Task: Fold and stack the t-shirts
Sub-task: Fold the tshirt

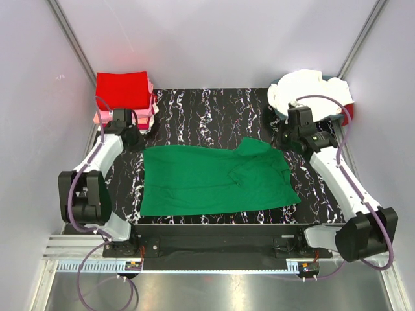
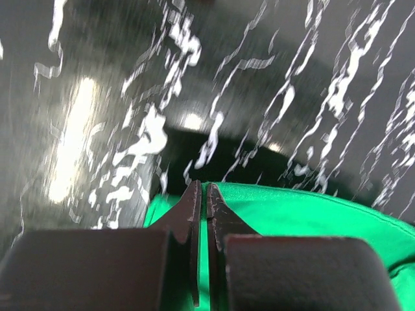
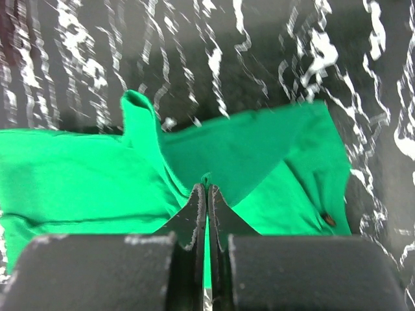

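From above, saw left gripper (image 1: 133, 137) and right gripper (image 1: 290, 137) raised at the far corners of green t-shirt (image 1: 214, 181), spread mid-mat (image 1: 194, 110); bare mat all round, arms reaching forward. Left wrist: found jaws clenched at the shirt's edge, hold unclear. Right wrist: found jaws pinched on a green fold.

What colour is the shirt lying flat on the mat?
The shirt is bright green; the top view shows it best.

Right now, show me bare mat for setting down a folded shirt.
Bare mat runs beyond the green t-shirt, between the red stack and the white pile. The near strip is thin; the left hand and right hand crowd its far corners.
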Controlling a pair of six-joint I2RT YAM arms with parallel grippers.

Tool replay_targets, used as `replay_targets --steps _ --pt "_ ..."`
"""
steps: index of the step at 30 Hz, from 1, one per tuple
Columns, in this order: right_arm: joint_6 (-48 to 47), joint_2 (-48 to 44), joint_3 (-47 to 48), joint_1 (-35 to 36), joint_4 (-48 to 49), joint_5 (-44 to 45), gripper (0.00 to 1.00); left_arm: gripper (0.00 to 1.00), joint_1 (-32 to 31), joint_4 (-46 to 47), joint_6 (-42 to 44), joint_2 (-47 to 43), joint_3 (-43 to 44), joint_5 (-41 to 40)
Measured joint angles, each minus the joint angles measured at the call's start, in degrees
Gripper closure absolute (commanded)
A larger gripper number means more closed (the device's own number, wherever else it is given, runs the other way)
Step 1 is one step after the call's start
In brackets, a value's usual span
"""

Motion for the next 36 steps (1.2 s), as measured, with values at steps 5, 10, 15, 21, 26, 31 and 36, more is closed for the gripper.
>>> replay_targets --steps 5,10,15,21,26,31,36 --pt "0.92 -4.7 -5.95 -0.07 -1.84 1.88 1.0 1.0 0.0 -0.44 0.2 -5.53 -6.78 0.0" --pt "2.6 -11.41 -9.44 -0.07 -3.67 3.39 1.0 1.0 0.0 -1.25 0.48 -9.86 -10.58 -0.02" --pt "4.85 -17.62 -12.7 -0.07 -5.25 4.55 1.0 1.0 0.0 -2.36 0.42 -14.38 -13.81 -0.04" --pt "9.25 -22.23 -18.12 -0.07 -7.21 5.31 1.0 1.0 0.0 -4.31 0.39 -18.18 -17.75 -0.04" --pt "16.96 -25.42 -20.72 -0.07 -10.86 7.67 1.0 0.86 0.0 -7.69 -0.09 -19.87 -18.8 0.02" --pt "25.9 -32.89 -25.73 -0.07 -13.38 7.37 0.4 0.44 0.0 -12.87 -1.31 -22.34 -18.8 1.11" --pt "31.65 -46.47 -30.93 -0.07 -18.38 5.7 0.25 0.3 0.0 -18.73 -2.27 -29.05 -18.8 2.4"
